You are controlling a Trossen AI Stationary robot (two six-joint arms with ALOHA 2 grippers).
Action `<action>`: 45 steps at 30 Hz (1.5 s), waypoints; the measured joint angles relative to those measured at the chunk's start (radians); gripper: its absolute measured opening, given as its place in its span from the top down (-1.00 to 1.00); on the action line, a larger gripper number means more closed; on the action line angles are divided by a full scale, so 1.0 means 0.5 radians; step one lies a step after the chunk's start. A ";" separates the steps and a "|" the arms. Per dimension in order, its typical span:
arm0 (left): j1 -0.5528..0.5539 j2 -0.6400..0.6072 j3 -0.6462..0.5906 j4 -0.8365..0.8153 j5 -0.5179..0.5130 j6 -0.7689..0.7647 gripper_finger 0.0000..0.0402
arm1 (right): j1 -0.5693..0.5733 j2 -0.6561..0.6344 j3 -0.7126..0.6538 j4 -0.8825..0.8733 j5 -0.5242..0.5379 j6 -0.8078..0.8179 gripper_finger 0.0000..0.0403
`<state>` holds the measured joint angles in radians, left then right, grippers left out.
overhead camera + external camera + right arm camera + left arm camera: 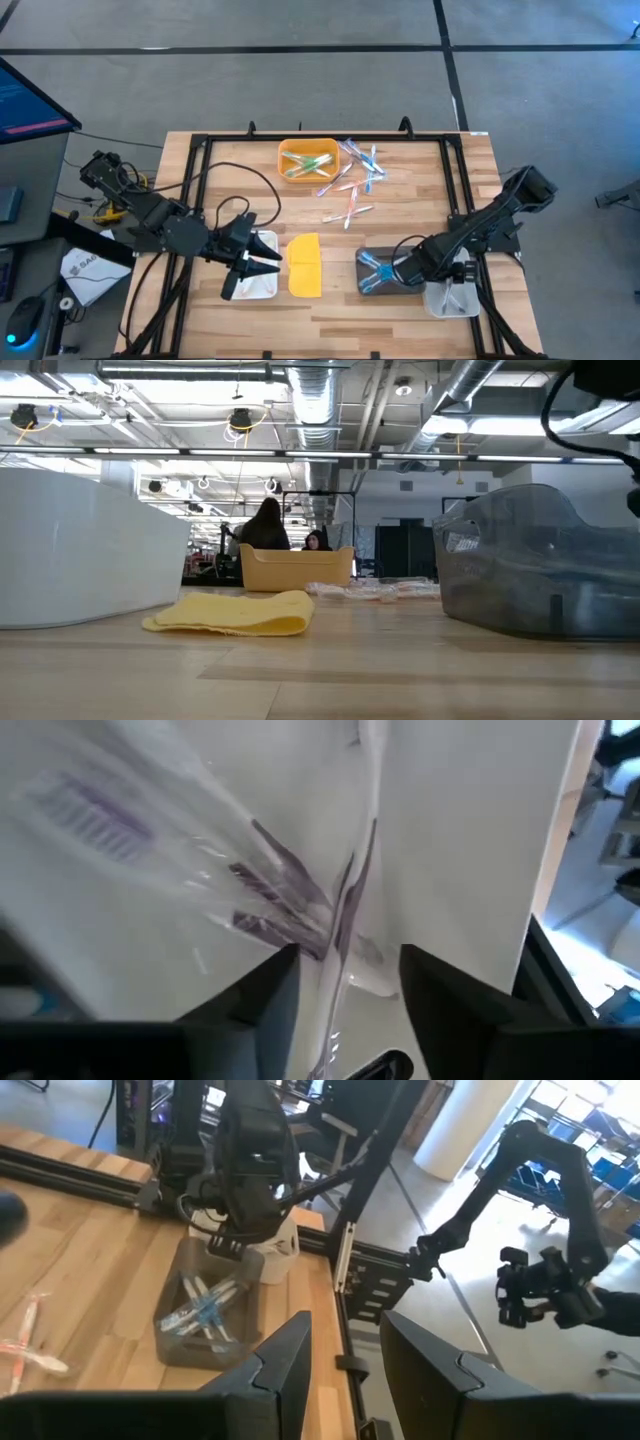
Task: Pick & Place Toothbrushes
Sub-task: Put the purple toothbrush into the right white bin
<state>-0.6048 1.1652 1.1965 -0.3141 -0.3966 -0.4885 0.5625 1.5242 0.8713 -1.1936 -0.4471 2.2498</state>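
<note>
From above, the left gripper hovers over a white tray, fingers apart and empty. The right gripper sits over another white tray, beside a grey tray holding blue toothbrushes. More toothbrushes lie loose near an orange tray, and a yellow cloth lies mid-table.

At table height, the cloth, orange tray and grey tray show.

The right wrist view shows spread fingers just above wrapped clear toothbrushes, gripping nothing.

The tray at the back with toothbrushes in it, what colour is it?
The tray is orange-yellow. It shows best in the high view, from above.
</note>
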 joint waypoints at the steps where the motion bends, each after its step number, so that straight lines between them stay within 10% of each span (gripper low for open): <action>1: 0.000 0.000 0.000 0.001 -0.001 0.002 0.42 | 0.000 0.000 0.023 -0.027 0.023 -0.001 0.09; 14: -0.013 0.000 0.000 0.019 -0.029 0.000 0.42 | -0.153 -0.083 0.494 -0.562 0.731 -0.252 -0.05; 31: -0.011 0.001 0.000 0.087 -0.122 -0.202 0.42 | -0.948 -0.223 1.066 -0.404 1.728 -1.285 0.13; 45: -0.001 0.002 0.000 0.101 -0.448 -0.243 0.42 | -1.812 -0.115 1.066 0.639 1.181 -2.702 0.33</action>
<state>-0.6055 1.1660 1.1965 -0.2635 -0.6204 -0.6102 -0.3434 1.4669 1.4044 -0.8739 0.1435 0.8988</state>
